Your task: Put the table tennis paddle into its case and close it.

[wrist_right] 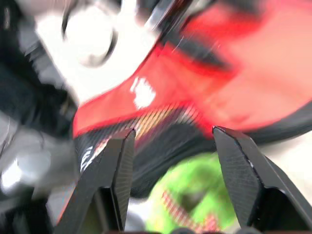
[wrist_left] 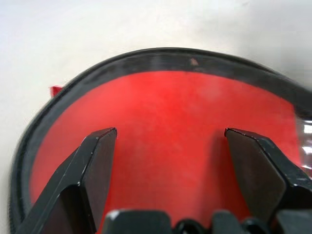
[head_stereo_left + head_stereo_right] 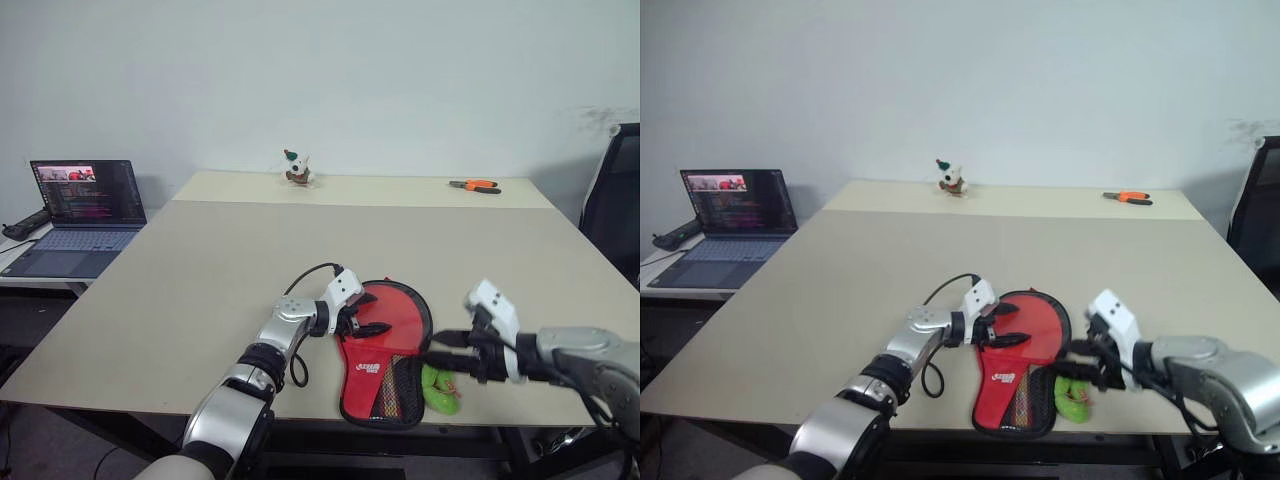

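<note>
The red case (image 3: 385, 350) lies on the table (image 3: 200, 290) between the left tool (image 3: 362, 318) and right tool (image 3: 447, 350), both open.

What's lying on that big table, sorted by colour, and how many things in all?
Red: 1, the paddle case
Green: 1, a small green object beside the case
Orange and black: 1, the pliers
White and brown: 1, a small toy figure
Total: 4

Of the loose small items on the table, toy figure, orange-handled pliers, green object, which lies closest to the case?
The green object: it lies right beside the red case at the near table edge, just under the right gripper. The toy figure and pliers sit at the far edge.
</note>
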### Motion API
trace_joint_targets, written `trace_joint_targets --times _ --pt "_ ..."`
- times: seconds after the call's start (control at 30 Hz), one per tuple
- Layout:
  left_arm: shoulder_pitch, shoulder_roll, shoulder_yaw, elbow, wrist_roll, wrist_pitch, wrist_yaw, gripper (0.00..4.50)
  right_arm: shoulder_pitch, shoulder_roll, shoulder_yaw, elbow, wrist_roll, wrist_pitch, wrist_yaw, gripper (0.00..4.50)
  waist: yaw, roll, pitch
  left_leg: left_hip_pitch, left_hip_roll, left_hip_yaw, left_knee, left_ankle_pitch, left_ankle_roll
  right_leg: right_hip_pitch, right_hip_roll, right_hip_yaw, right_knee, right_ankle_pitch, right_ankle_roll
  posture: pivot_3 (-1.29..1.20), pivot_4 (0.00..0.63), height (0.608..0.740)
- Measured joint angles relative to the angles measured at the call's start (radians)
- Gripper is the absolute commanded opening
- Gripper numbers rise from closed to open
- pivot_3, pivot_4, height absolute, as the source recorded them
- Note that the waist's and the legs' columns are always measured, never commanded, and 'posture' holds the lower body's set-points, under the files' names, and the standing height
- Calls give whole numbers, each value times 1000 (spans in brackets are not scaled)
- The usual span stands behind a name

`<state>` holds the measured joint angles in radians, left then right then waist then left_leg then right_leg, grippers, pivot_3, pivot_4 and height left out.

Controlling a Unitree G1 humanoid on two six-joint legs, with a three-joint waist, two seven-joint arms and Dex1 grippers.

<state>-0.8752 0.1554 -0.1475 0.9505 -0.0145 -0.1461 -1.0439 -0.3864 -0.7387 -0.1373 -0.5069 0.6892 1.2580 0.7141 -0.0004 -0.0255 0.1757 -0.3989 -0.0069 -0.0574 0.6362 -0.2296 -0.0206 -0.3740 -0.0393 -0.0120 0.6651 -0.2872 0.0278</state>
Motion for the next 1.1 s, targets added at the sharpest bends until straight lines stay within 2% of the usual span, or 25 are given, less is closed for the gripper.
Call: trace_joint_targets --times 0.1,0.17,0.23,0.33,0.5,0.73,1.0,1.03,1.1 --pt "114 81 9 -223 -60 117 -74 3875 -81 6 -6 164 -41 -48 -34 2792 -14 1 1 0 0 0 -2 0 0 -2 0 2 1 1 -1 0 150 740" --pt "139 116 25 -284 -77 165 -94 3875 -90 7 -6 228 -74 -74 -52 2792 -12 1 2 -2 1 0 -2 0 0 -4 0 1 2 1 -2 0 150 740" --pt "230 189 33 -487 -126 278 -134 3875 -170 90 43 361 -147 -180 -104 2792 -22 2 2 -2 1 2 -2 0 0 -5 0 4 3 1 -2 0 150 740" --pt "314 265 36 -659 -166 386 -146 3875 -239 198 81 550 -244 -299 -188 2792 -32 2 2 -1 1 3 -2 0 0 -7 0 5 5 1 -2 0 150 740" --pt "366 303 38 -786 -201 474 -122 3875 -279 320 101 707 -283 -376 -216 2792 -27 3 4 -1 1 3 -2 0 0 -10 0 5 13 0 -4 0 150 740" --pt "397 329 37 -883 -257 539 -108 3875 -335 368 139 879 -355 -465 -209 2792 -29 4 5 -1 1 4 0 0 0 -11 0 6 15 0 -4 0 150 740" --pt "421 370 37 -928 -281 558 -102 3875 -381 387 151 952 -394 -508 -184 289 -31 4 5 -1 1 5 0 0 0 -11 1 7 15 0 -5 0 150 740" --pt "428 372 37 -936 -283 559 -101 3875 -390 391 151 965 -398 -516 -182 39 -33 4 5 -1 1 5 0 0 0 -11 1 7 15 0 -5 0 150 740" --pt "434 372 37 -940 -287 560 -99 3875 -403 398 156 986 -405 -529 -174 39 -34 4 5 -1 2 6 0 0 0 -11 1 8 15 0 -5 0 150 740"
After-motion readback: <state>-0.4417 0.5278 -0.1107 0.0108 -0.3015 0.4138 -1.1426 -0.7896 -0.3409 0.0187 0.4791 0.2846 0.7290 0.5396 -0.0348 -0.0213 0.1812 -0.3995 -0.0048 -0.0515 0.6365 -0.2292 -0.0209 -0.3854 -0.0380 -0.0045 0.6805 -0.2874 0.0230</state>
